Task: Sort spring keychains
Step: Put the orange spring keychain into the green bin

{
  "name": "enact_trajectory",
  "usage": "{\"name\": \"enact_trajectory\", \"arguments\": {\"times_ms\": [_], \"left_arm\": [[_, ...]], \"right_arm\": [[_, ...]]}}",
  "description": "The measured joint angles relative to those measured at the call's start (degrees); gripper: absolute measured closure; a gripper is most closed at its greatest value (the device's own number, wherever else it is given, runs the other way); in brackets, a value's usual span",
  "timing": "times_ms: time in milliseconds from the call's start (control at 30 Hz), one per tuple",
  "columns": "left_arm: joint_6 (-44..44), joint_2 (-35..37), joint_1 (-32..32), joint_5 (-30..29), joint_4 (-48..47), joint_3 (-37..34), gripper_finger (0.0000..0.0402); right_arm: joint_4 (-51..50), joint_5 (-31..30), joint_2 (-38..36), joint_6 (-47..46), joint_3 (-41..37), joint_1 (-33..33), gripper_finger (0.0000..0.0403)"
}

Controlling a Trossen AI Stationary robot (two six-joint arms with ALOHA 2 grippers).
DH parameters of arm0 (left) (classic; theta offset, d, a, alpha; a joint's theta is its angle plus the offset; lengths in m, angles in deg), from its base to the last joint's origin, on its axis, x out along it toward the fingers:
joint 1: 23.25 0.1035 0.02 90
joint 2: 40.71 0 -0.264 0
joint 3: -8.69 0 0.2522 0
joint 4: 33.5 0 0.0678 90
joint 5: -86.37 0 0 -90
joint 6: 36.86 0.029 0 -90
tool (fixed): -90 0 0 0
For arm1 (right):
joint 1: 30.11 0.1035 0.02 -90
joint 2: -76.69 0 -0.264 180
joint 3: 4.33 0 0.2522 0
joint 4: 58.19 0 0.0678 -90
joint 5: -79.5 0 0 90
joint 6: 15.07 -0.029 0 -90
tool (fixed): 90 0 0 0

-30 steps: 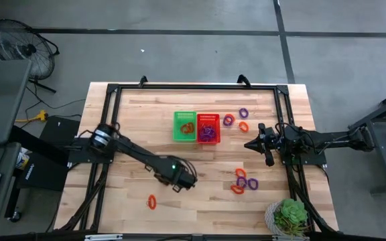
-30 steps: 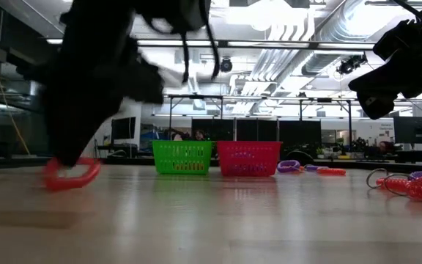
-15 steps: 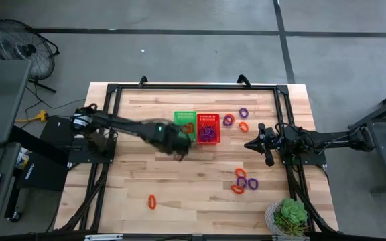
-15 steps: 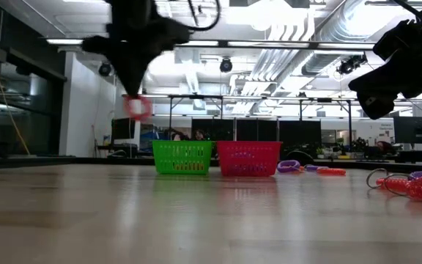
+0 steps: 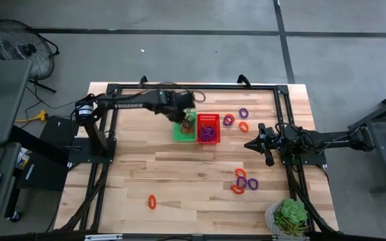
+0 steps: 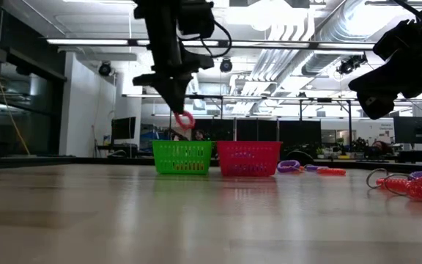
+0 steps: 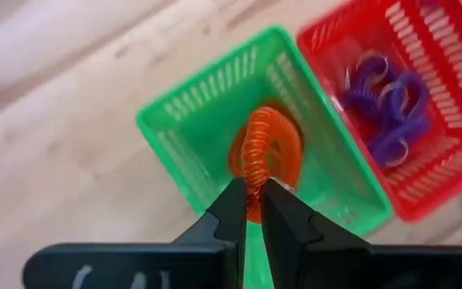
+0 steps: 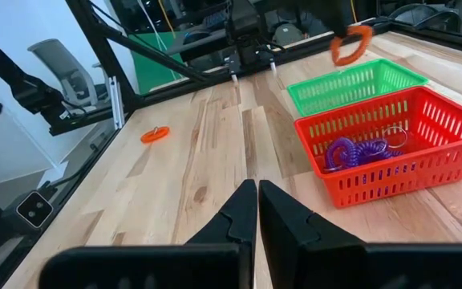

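Now your left gripper (image 7: 249, 210) hangs above the green basket (image 5: 179, 131), fingers clamped on an orange spring keychain (image 7: 266, 154), having swung up from the front of the table within the last second. A half second ago it was short of the basket; the loop now dangles over the green mesh, which already seems to hold orange loops. By my reading, the carry is finished and only the release remains.

Your right gripper (image 5: 247, 144) waits at the table's right side, fingers shut and empty, pointing toward the baskets.

Purple spring keychains (image 8: 359, 151) lie in the red basket (image 8: 447, 127), which stands touching the green one on its right. Mind that shared wall: the held loop hangs near it in the high view, and a drop too far right could put orange among purple.

Loose work remains. One orange loop (image 5: 152, 201) lies alone near the front left; a mixed cluster (image 5: 243, 181) sits at the front right, near the potted plant (image 5: 288, 217); another mixed group (image 5: 236, 120) lies just right of the red basket.

Open wood stretches across the middle and left of the table (image 5: 133, 174), giving your left arm room to return for the lone loop. The black frame (image 5: 193, 86) runs close behind the baskets.
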Motion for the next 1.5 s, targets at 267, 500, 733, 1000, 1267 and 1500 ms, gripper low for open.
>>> {"name": "enact_trajectory", "arguments": {"times_ms": [267,500,733,1000,1267,1500], "left_arm": [[4.8,0.0,3.7,1.5,4.0,0.0,0.0376],[6.3,0.0,3.8,3.7,2.7,0.0,0.0376],[7.8,-1.4,3.8,5.2,0.4,0.0,0.0370],[8.2,-1.3,3.4,5.5,-0.7,0.0,0.0292],[8.3,-1.3,3.0,6.3,-2.0,0.0,0.0244],[7.5,-0.2,-0.3,4.5,-5.3,0.0,0.0252]], "right_arm": [[0.0,0.0,0.0,0.0,0.0,0.0,0.0391],[0.0,0.0,0.0,0.0,0.0,0.0,0.0391],[0.0,0.0,0.0,0.0,0.0,0.0,0.0391],[0.0,0.0,0.0,0.0,0.0,0.0,0.0391],[0.0,0.0,0.0,0.0,0.0,0.0,0.0391],[0.0,0.0,0.0,0.0,0.0,0.0,0.0391]]}}
